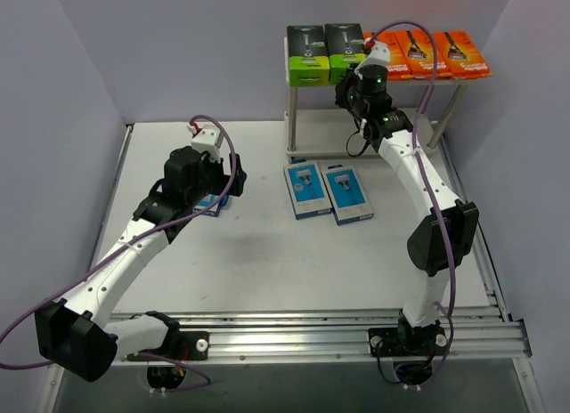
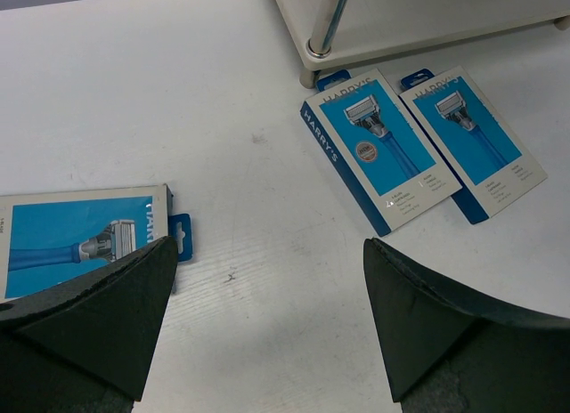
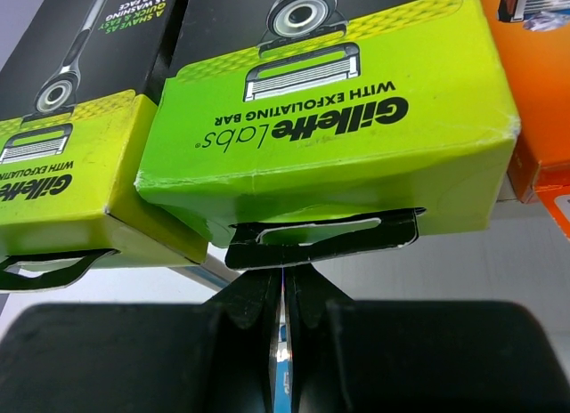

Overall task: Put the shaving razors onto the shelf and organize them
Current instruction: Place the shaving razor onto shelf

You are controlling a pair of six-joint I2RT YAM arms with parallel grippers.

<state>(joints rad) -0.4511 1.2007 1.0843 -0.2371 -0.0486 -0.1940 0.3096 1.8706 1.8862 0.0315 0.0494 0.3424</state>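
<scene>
Your closed right gripper (image 3: 283,287) meets the tab of the lime pack (image 3: 329,137) at 12 o'clock, likely to square it; the open left gripper (image 2: 270,253) hangs over a blue pack (image 2: 71,235) for pickup.

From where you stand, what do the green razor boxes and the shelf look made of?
Green razor boxes: printed cardboard, matte, with creased, scuffed edges.
Shelf boards: smooth and off-white, perhaps painted wood or plastic.
Posts: shiny and reflective, likely metal.
</scene>
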